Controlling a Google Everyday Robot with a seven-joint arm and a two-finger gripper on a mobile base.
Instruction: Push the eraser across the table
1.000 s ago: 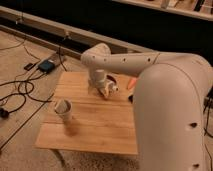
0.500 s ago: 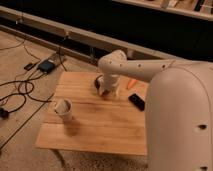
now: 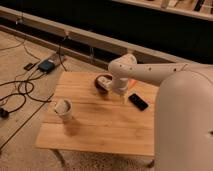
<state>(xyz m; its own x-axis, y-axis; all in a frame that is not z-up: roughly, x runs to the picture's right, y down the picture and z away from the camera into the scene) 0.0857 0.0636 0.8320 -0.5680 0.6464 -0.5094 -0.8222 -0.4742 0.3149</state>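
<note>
Nearest, the robot's broad white arm [image 3: 185,125] fills the right side and hides that end of the worktop [image 3: 100,132]. On the left of the boards a pale cup [image 3: 63,108] stands upright, well apart from everything else. Further back and to the right the eraser [image 3: 138,101] lies flat, black, skewed to the plank seams. Just to its left the tool [image 3: 122,97] points down, well above the wood. It is clear of the eraser, but I cannot tell how wide it stands, and nothing shows in its hold.

To push well, I judge the tool should come down low, skimming the wood. It should meet the eraser's long side squarely, so the eraser slides rather than spins. The stroke should be slow and stop short of the edge.

Behind the tool sits a dark bowl [image 3: 104,81], and a small orange piece [image 3: 134,83] lies near the wrist; the stroke should avoid both. Beyond, on the floor at left, lie cables and a dark box [image 3: 46,66].
</note>
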